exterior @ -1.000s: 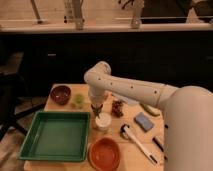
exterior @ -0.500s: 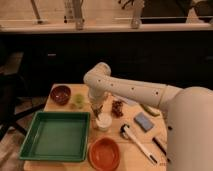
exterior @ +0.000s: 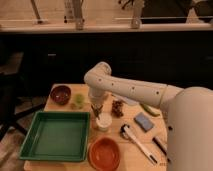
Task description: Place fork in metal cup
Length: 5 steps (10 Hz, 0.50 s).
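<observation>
The gripper hangs at the end of the arm, pointing down over the table. It is shut, perhaps on something thin; it shows only as a dark shape. The fork cannot be made out clearly. It may be in the gripper, where a thin dark shape reaches down towards the cup.

The cup stands upright just below the gripper and slightly to its right, close enough that the two look nearly touching. The tray lies to the gripper's left and below it. The orange bowl sits well below it, past the cup. The dark red bowl is up and to its left, with a small green item between them. A brown item sits just right of the gripper, and a blue sponge and a white-handled tool lie farther right.

Judged risks: the gripper looks offset from the cup's mouth, so a fork let go here could strike the rim and fall onto the table or into the tray. The cup is small and light, so a downward push on its edge could tip it or shove it towards the orange bowl. A tall fork may also topple it.
</observation>
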{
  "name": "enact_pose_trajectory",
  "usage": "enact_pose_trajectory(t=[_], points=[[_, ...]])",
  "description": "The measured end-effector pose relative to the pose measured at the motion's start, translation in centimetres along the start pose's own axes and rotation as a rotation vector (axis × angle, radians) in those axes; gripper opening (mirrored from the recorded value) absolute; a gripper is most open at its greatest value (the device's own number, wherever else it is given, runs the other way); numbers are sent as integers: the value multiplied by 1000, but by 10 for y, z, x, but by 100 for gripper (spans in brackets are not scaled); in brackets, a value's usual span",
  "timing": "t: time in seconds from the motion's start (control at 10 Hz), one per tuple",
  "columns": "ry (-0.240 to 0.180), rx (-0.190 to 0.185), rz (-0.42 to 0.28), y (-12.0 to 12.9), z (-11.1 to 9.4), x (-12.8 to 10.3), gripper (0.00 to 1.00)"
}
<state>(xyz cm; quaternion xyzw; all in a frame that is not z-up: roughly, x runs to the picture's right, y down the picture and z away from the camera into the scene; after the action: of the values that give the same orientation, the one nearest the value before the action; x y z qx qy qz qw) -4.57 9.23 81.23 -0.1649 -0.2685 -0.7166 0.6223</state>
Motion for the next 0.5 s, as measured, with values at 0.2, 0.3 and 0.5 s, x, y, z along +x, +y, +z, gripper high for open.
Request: enact_pose_trajectory(t=[0.2, 0.3, 0.5], points=[[2, 0, 6, 4, 0, 2, 0], [1, 3, 8, 4, 2, 3, 0], [-4, 12, 0, 5, 4, 4, 0]])
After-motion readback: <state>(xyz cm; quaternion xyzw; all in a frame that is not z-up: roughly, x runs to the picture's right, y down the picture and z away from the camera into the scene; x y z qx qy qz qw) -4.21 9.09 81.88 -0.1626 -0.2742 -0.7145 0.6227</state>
